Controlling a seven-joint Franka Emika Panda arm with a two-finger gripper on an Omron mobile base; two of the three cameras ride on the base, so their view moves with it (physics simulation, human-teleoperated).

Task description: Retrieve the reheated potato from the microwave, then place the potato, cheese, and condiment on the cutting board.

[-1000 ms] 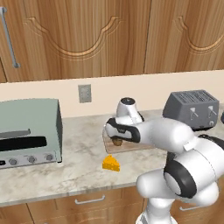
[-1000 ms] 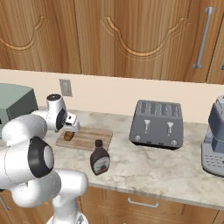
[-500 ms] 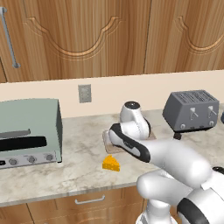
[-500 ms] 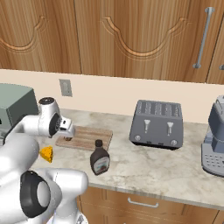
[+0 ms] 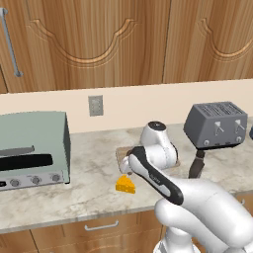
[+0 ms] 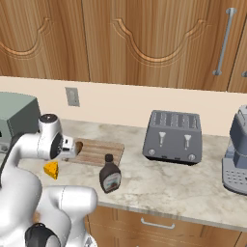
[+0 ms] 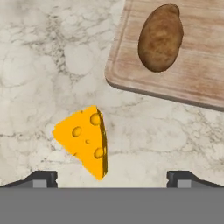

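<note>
The potato (image 7: 160,37) lies on the cutting board (image 7: 205,74), so the jaws (image 7: 112,179) hang wide and empty above the cheese (image 7: 85,140), which sits on the bench (image 7: 35,65) beside the board. The condiment (image 6: 110,174) stands on the bench just in front of the board, likely waiting its turn.

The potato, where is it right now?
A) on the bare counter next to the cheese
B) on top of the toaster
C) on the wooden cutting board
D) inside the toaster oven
C: in the hand view the potato lies on the cutting board, while the cheese sits apart on the marble counter.
</note>
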